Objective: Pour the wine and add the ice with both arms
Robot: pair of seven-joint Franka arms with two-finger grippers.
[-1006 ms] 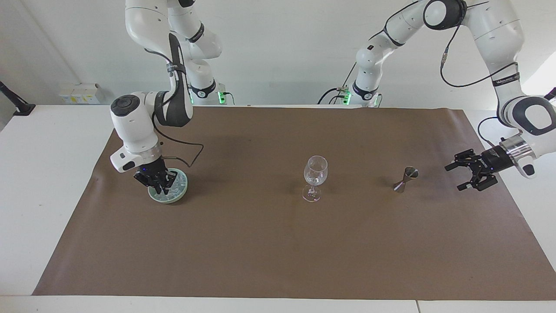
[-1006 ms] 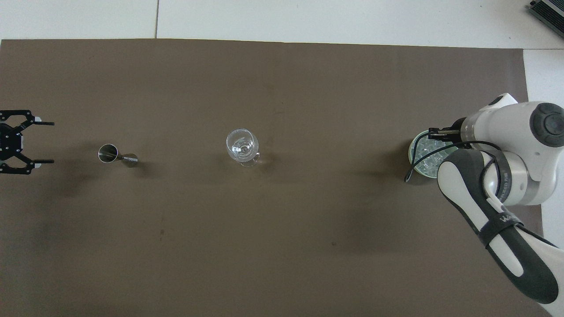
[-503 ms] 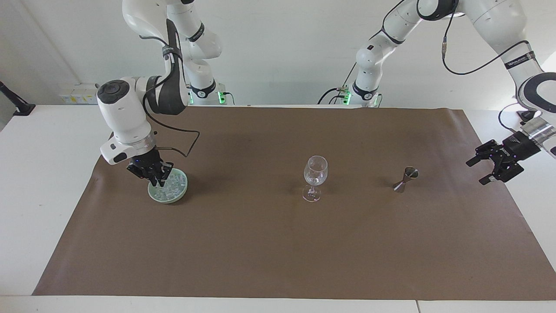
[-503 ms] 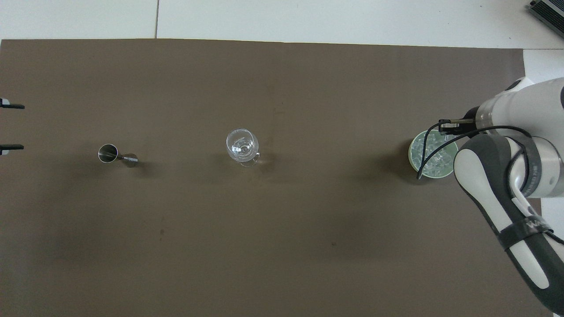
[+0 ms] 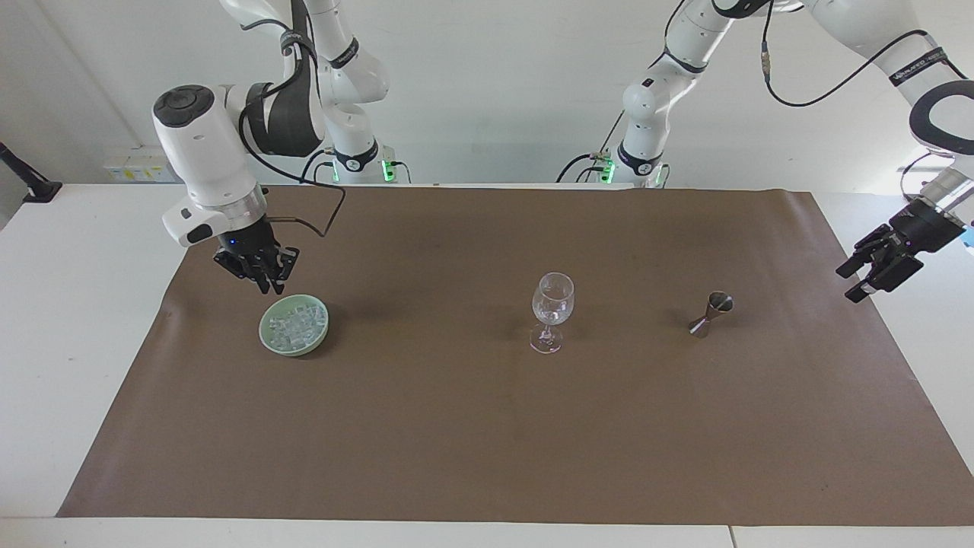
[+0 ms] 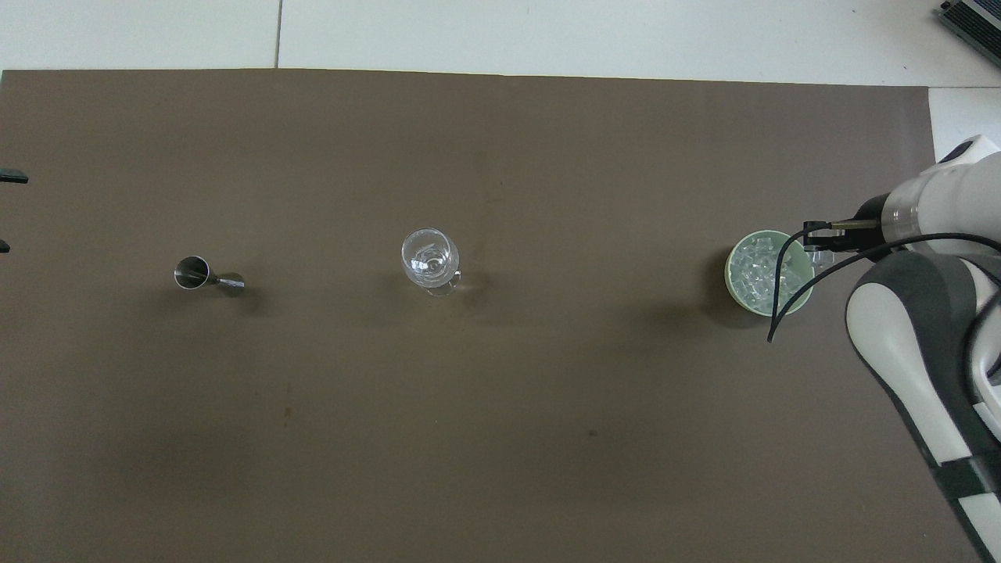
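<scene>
Right gripper (image 5: 269,283) risen from ice (image 5: 295,326) bowl (image 5: 268,339), fingers pinched, load unclear, left gripper (image 5: 875,268) spread, withdrawn outward

Two robot arms (image 5: 205,160), one wine glass (image 5: 551,312), one metal jigger (image 5: 710,314), one green bowl (image 5: 268,339) of ice (image 5: 295,327), one brown mat (image 5: 487,426)

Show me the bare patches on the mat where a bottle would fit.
Widest: the mat farther from the robots than the glass. Also free: between the ice bowl and the glass, and nearer the robots than the glass. Tightest: between the glass and the jigger, and by the bowl, where the right tool hangs.
</scene>
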